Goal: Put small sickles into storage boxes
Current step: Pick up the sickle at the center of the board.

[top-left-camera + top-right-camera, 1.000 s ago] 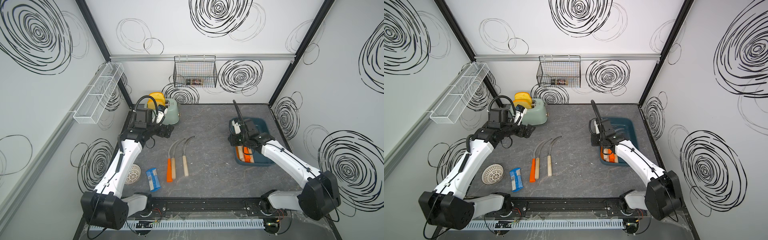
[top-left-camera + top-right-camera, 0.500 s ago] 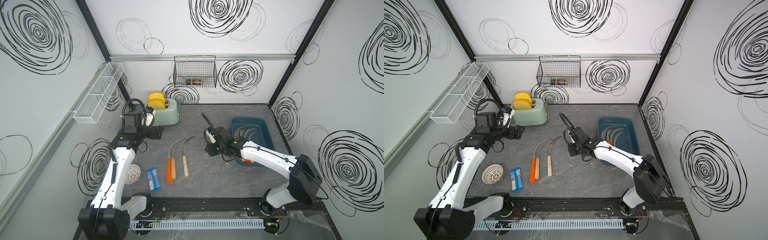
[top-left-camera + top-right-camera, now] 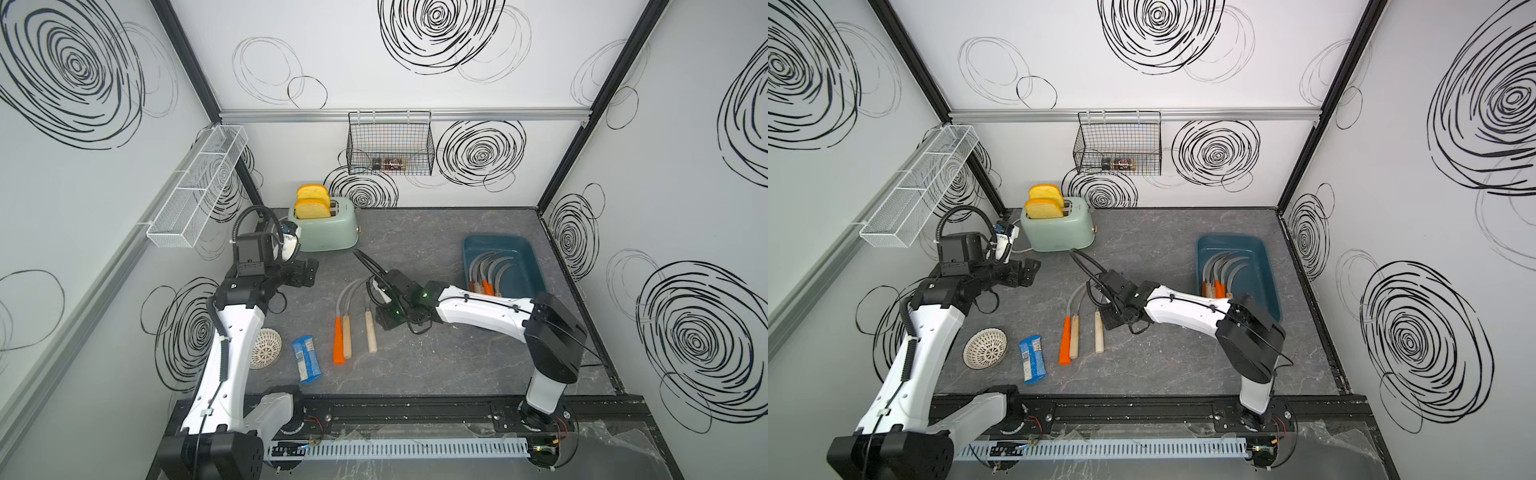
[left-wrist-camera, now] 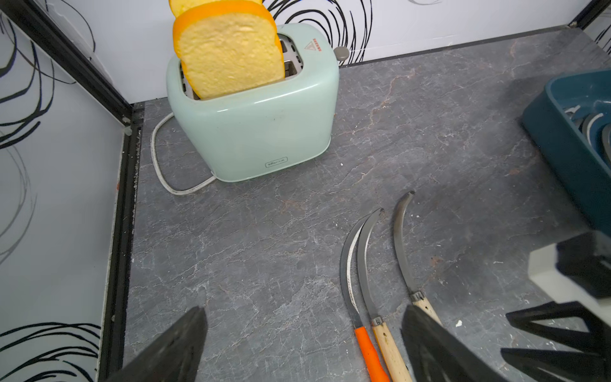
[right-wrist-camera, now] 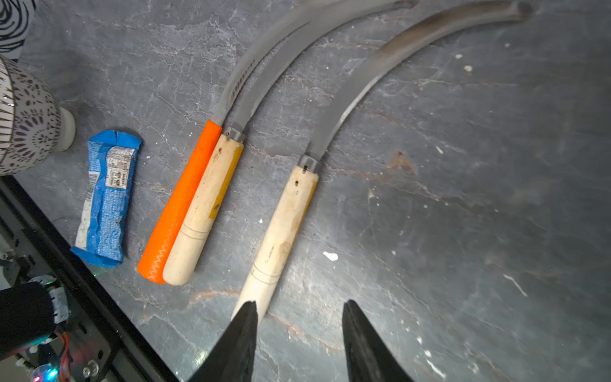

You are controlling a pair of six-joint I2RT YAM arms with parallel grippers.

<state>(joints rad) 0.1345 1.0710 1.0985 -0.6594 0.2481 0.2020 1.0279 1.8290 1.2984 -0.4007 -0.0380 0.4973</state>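
Note:
Three small sickles lie side by side mid-table: an orange-handled one (image 3: 338, 343) (image 5: 180, 201), a wood-handled one (image 3: 347, 336) (image 5: 205, 205) touching it, and a separate wood-handled one (image 3: 370, 332) (image 5: 281, 228). The storage box, a teal tub (image 3: 498, 249) (image 3: 1233, 249), holds several sickles (image 3: 490, 270) at the right. My right gripper (image 3: 386, 322) (image 5: 299, 306) hovers open and empty just right of the separate sickle, one fingertip (image 5: 246, 317) over its handle end. My left gripper (image 3: 309, 274) (image 4: 304, 314) is open and empty near the toaster.
A mint toaster (image 3: 328, 226) with bread stands at the back left. A blue snack packet (image 3: 306, 359) and a patterned bowl (image 3: 266, 353) lie left of the sickles. A black wire basket (image 3: 390, 145) and a white mesh rack (image 3: 199, 187) hang on the walls.
My right arm swung left from the tub to the sickles on the table, and its jaws widened. The left gripper drew back to the left, away from the toaster.

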